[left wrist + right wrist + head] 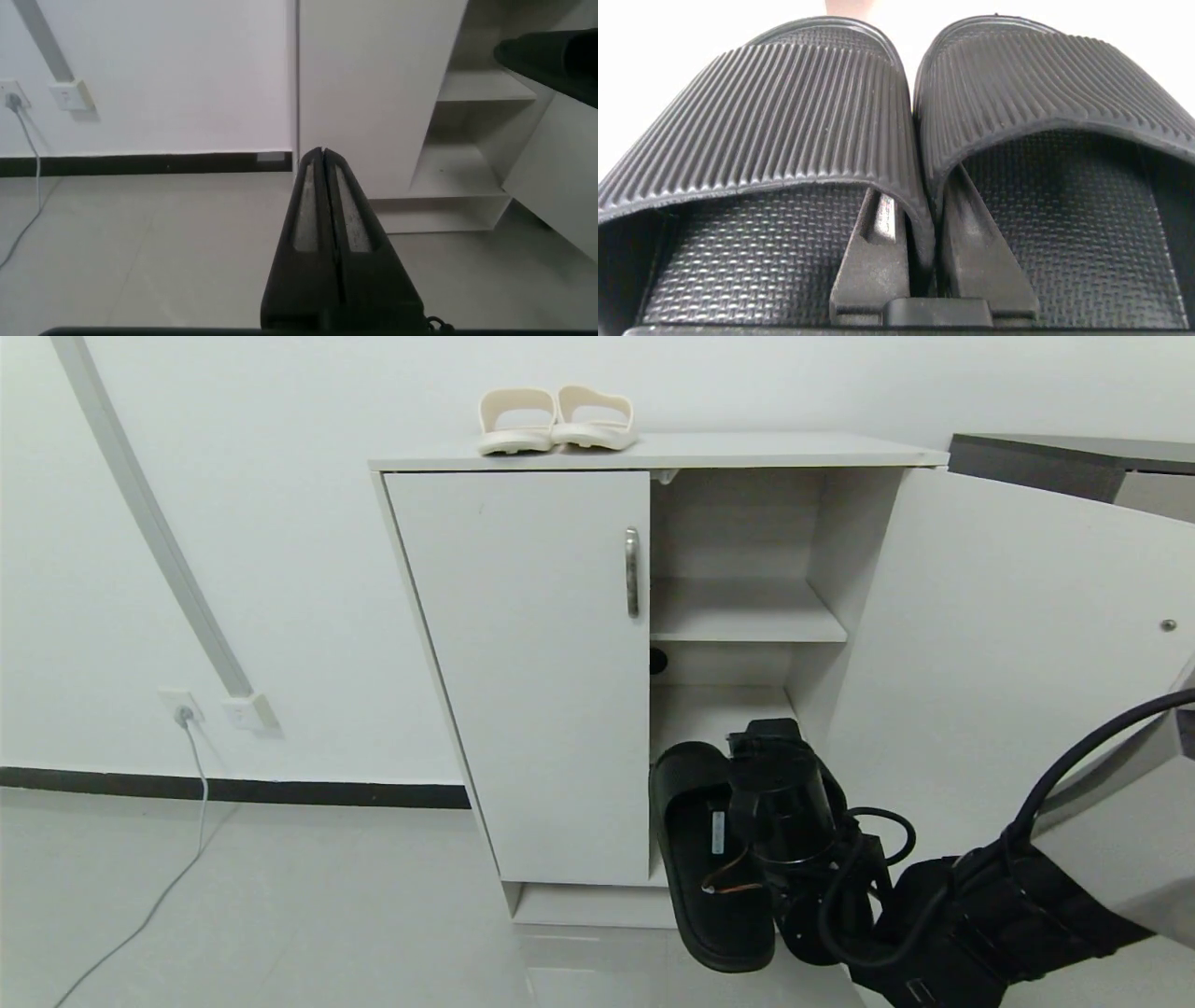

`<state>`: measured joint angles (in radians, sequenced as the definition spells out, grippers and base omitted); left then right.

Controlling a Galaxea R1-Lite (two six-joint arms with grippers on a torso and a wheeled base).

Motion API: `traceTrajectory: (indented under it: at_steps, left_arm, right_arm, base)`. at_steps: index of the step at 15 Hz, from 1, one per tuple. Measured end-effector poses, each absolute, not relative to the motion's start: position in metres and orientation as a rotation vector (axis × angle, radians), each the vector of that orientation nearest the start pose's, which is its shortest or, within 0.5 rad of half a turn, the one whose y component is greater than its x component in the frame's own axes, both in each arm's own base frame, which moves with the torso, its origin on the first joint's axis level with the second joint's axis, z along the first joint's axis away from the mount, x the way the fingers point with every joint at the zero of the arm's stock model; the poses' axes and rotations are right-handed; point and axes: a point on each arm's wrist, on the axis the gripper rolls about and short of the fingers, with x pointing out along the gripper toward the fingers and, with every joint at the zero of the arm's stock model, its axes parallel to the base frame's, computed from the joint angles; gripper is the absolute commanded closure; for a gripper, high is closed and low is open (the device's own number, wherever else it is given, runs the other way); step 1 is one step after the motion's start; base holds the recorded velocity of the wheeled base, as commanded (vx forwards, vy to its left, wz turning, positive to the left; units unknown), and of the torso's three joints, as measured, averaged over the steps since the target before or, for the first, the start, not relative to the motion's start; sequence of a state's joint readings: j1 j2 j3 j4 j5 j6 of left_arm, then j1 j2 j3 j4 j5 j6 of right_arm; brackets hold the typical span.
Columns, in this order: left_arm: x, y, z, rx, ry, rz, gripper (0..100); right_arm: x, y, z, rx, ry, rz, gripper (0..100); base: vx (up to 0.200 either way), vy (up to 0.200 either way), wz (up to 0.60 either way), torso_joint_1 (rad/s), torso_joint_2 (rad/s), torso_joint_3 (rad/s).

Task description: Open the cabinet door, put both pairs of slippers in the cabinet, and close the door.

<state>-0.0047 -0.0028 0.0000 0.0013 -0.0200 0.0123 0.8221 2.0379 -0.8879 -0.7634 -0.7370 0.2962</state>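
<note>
While the left gripper [322, 219] hangs clenched on nothing above the floor, the cream slippers [557, 420] sit atop the cabinet [518, 672]. At its lowest opening, the black slippers [705, 868] are pinched by their adjoining straps in the right gripper [923, 233], beside the open door [1008, 644].

A cream slipper pair [557, 422] lies on the cabinet top [766, 450]; the cabinet [523, 691] stands on grey floor [280, 896]

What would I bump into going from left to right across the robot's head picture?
Wall socket → closed cabinet door → door handle → black slippers → open cabinet door.
</note>
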Motion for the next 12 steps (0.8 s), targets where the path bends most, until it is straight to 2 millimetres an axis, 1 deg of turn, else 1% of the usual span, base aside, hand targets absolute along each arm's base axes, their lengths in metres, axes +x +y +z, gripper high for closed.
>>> traceTrajectory:
  at_steps: [1, 5, 10, 12]
  left_arm:
    - [-0.0230, -0.0003, 0.0753, 0.012, -0.002, -0.023, 100]
    - [-0.0230, -0.0004, 0.0755, 0.011, -0.003, -0.023, 100]
    - [-0.0230, -0.0003, 0.0754, 0.009, -0.002, -0.023, 100]
    - [-0.0229, -0.0003, 0.0754, 0.009, -0.002, -0.023, 100]
  right_arm:
    - [0.2602, 0.2561, 0.1013, 0.019, 0.286, 0.036, 100]
    - [0.2609, 0.2534, 0.0977, 0.007, 0.293, 0.021, 100]
    - [0.2574, 0.2551, 0.0949, -0.002, 0.302, 0.036, 100]
    - [0.2599, 0.2527, 0.0926, -0.005, 0.307, 0.026, 100]
  base:
    - [0.000, -0.200, 0.00, -0.002, 0.00, 0.002]
    - [0.000, 0.000, 0.00, 0.000, 0.00, 0.000]
    - [0.000, 0.000, 0.00, 0.000, 0.00, 0.000]
    - [0.000, 0.000, 0.00, 0.000, 0.00, 0.000]
